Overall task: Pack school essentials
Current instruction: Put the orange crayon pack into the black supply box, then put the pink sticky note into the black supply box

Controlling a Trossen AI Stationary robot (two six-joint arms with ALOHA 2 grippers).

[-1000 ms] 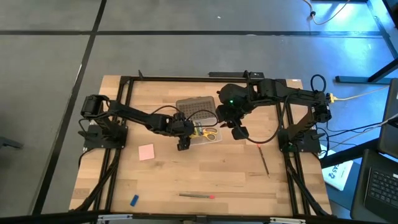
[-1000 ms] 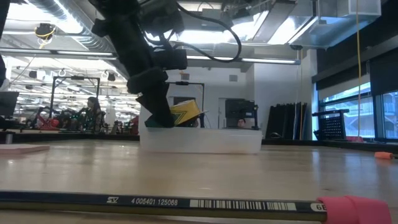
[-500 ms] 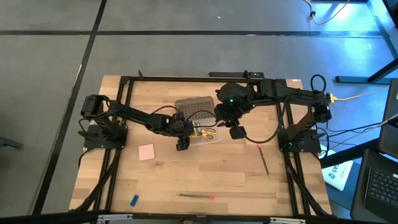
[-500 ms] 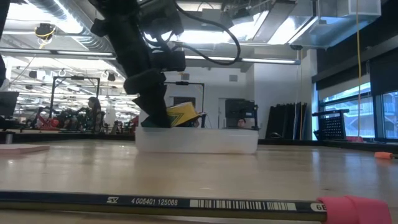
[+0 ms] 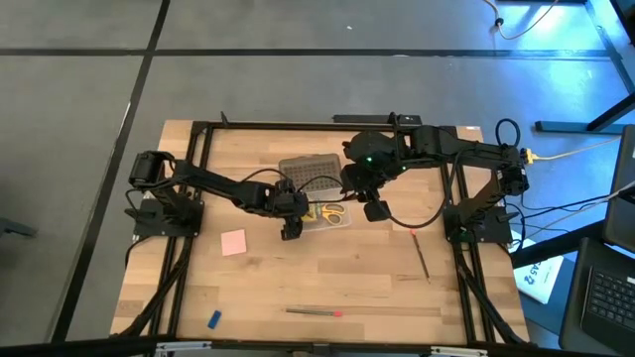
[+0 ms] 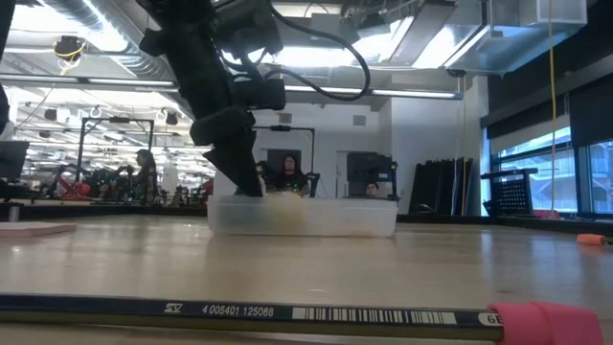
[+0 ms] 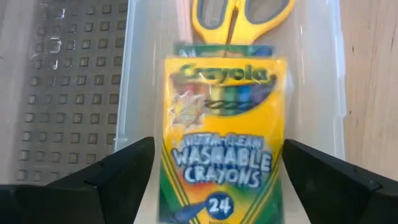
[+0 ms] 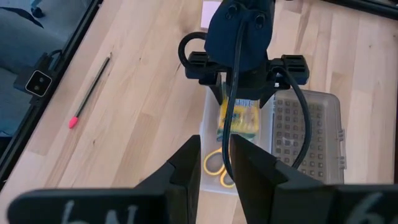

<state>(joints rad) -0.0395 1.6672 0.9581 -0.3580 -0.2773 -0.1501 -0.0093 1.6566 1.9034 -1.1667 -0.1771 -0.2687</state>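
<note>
The green-yellow crayon box (image 7: pixel 217 143) lies flat in the clear case (image 5: pixel 327 217), label up, beside the yellow-handled scissors (image 7: pixel 239 15). My left gripper (image 7: pixel 217 155) hangs open above the case's left end, pointing down, one finger on either side of the box and clear of it. Through the case wall in the low view the crayon box (image 6: pixel 278 213) is a yellow blur. My right gripper (image 5: pixel 375 210) hovers off the case's right end, its fingers nearly together on nothing. The pink notepad (image 5: pixel 233 242), the pencils (image 5: pixel 316 311) (image 5: pixel 422 253) and the blue eraser (image 5: pixel 213 318) lie on the table.
The grey studded lid (image 5: pixel 316 171) lies open on the far side of the case. A cable from the left arm (image 8: pixel 233 93) loops over the case. Black frame rails (image 5: pixel 198 178) run along the table's left, right and far sides. People sit in the room behind.
The crayon box, which stood tilted with its upper end above the case rim beside my left gripper's fingers, has dropped down into the case and lies flat. The case has slid slightly toward the left in the low view.
</note>
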